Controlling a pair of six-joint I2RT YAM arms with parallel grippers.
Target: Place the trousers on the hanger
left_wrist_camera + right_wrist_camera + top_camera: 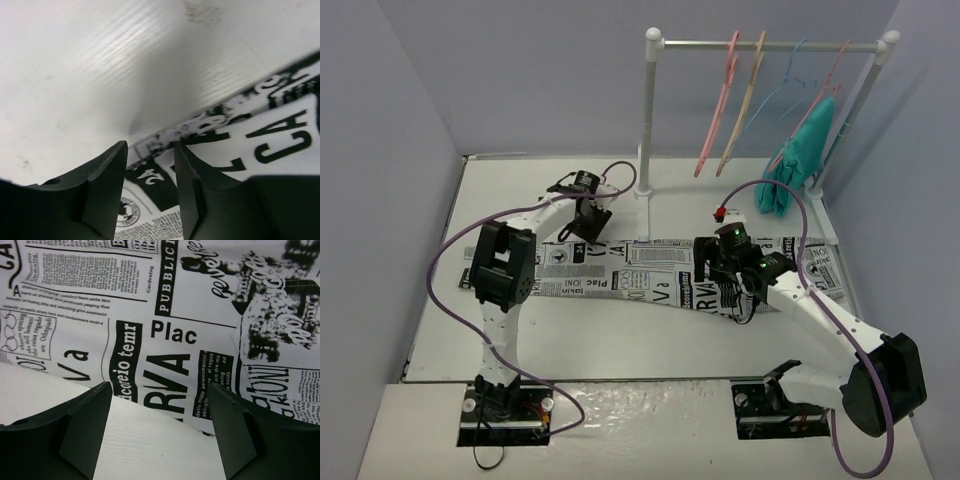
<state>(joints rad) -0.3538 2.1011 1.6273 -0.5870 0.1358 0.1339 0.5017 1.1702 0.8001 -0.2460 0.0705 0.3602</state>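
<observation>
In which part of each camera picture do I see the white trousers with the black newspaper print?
Top external: the white newspaper-print fabric trousers lie flat across the middle of the white table.
Left wrist: the trousers fill the lower right corner, their edge running diagonally.
Right wrist: the trousers cover the upper part of the picture.
Shared landmark: the white table, bare beside the cloth's edge in all three views.

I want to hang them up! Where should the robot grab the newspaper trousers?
Probably the far edge, on the rack's side: the trousers lie flat, so only a border can be pinched, and the left gripper is opening over it.
</observation>
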